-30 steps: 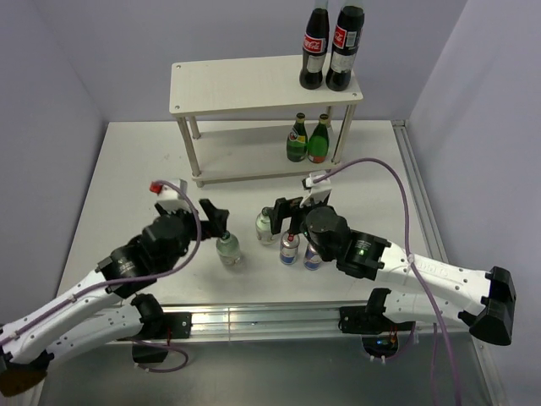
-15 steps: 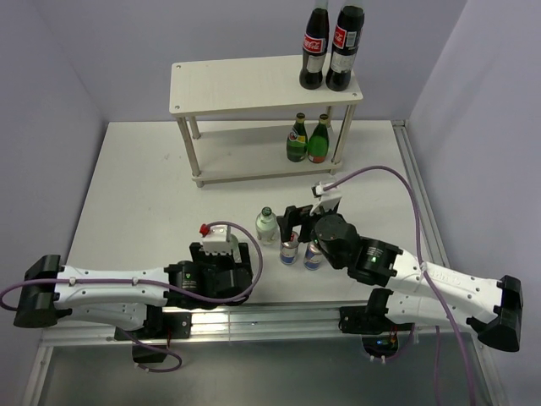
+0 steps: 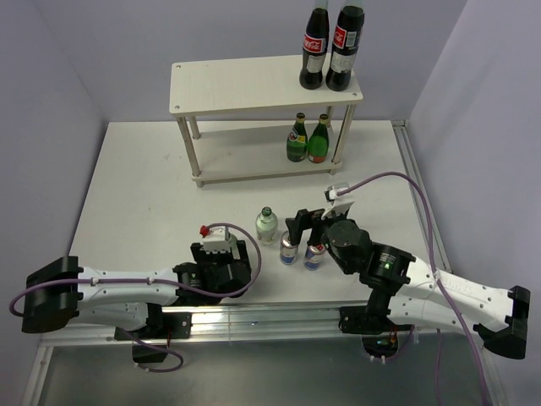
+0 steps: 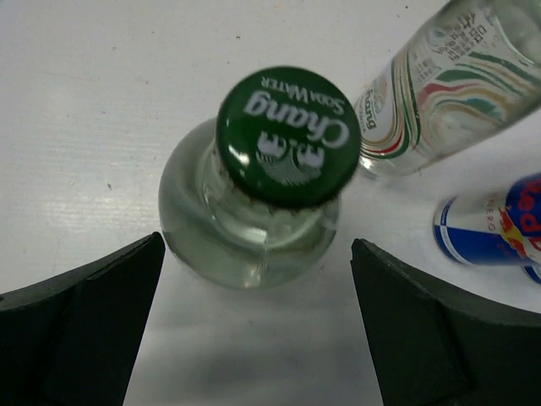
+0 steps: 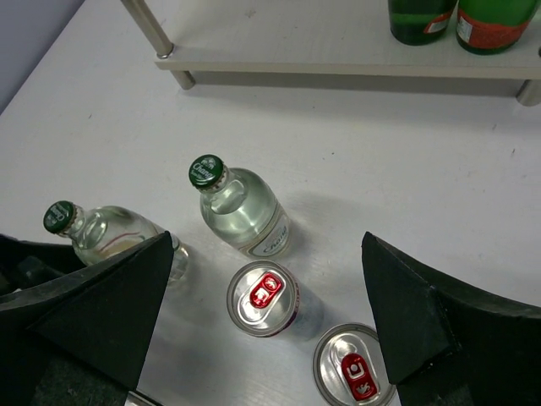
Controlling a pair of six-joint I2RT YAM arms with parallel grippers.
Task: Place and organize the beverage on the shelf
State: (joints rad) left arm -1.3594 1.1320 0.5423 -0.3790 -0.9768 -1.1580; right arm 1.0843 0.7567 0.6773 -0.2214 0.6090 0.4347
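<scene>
The shelf (image 3: 245,85) stands at the back of the table. Two dark green bottles (image 3: 307,139) stand on its lower board (image 5: 338,52), right end. One clear green-capped bottle (image 3: 266,225) and two blue-and-silver cans (image 3: 302,250) stand mid-table. My left gripper (image 3: 221,269) is open over the second clear bottle (image 4: 254,220), whose cap (image 4: 287,135) sits between the fingers (image 4: 84,321). That bottle is hidden in the top view. My right gripper (image 3: 304,224) is open and empty above the cans (image 5: 264,298); both clear bottles (image 5: 241,207) show below it.
Two tall cola bottles (image 3: 331,46) stand on the shelf's top board, right end. In the left wrist view the other clear bottle (image 4: 439,85) and a can (image 4: 494,228) stand close on the right.
My left arm has swung down along the near edge, and its gripper now covers the near clear bottle. My right gripper has drawn back a little toward the right and near side.
</scene>
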